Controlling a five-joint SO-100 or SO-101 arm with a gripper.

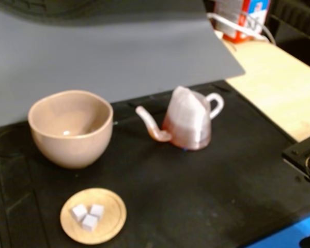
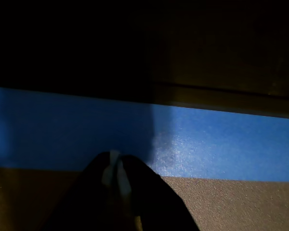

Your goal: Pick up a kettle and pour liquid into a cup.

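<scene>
kettle and cup set out, arm off to the side

the kettle point(image 1: 188, 121) stands upright on the black mat point(image 1: 206, 206), its thin curved spout point(image 1: 151, 124) aimed at the cup point(image 1: 71, 128) and its loop handle point(image 1: 216, 105) turned away toward the right of the fixed view. that layout seems made for a grasp from the handle side and a short tilt across the gap; the two vessels stand apart, not touching. a reddish tint low in the kettle suggests the liquid is inside, though the blur leaves its level unclear. near the front, a small wooden dish point(image 1: 93, 216) holds three white cubes point(image 1: 87, 216).

the arm is nearly absent from the fixed view. in the wrist view the gripper point(image 2: 114, 168) hangs over a blue strip point(image 2: 221, 144), its dark fingers point(image 2: 137, 175) closed together with nothing between them. the upper half of that view is almost black, so neither vessel shows there.
</scene>
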